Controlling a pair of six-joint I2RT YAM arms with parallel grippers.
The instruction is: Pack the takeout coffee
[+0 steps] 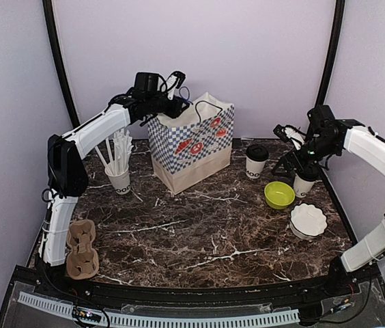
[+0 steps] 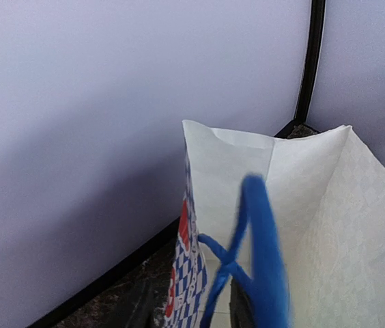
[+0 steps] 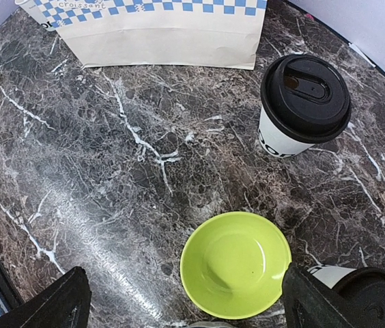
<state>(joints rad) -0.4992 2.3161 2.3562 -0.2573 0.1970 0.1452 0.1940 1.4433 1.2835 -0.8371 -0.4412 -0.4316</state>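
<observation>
At the back of the table point(image 1: 199, 232): a paper bag point(image 1: 192, 147) stands upright with its mouth open. It has blue-and-white checks and red pastry prints above and is plain tan below.
Table top: dark marble with white veins.
Left gripper point(image 1: 179, 101): held high at the top left edge of the bag's mouth. Its wrist view looks down into the bag's white inside.
Left gripper's hold: a blurred blue handle point(image 2: 264, 260) rises close in front of the wrist camera, between the dark fingers. I cannot tell whether they pinch it.
Right gripper point(image 3: 189, 311): fingers spread wide with nothing between them, hanging above the right side of the table. In its wrist view the green bowl point(image 3: 235, 265) lies below, between the two fingertips.
Green bowl: lime, upright, on the marble between the two coffee cups and a little nearer the arms.
First coffee cup point(image 3: 302, 102): white with a black lid, upright just right of the bag and apart from it.
Second coffee cup point(image 3: 366, 297): the same kind, upright, nearer the table's right edge. It sits just beside the right gripper's outer finger; I cannot tell whether they touch.
White bowl point(image 1: 308, 220): scalloped rim, near the green bowl on the side towards the arms.
Cup of straws point(image 1: 119, 176): a white cup bristling with white straws, left of the bag, under the left arm.
Cup carrier point(image 1: 81, 249): brown cardboard, at the near left edge.
</observation>
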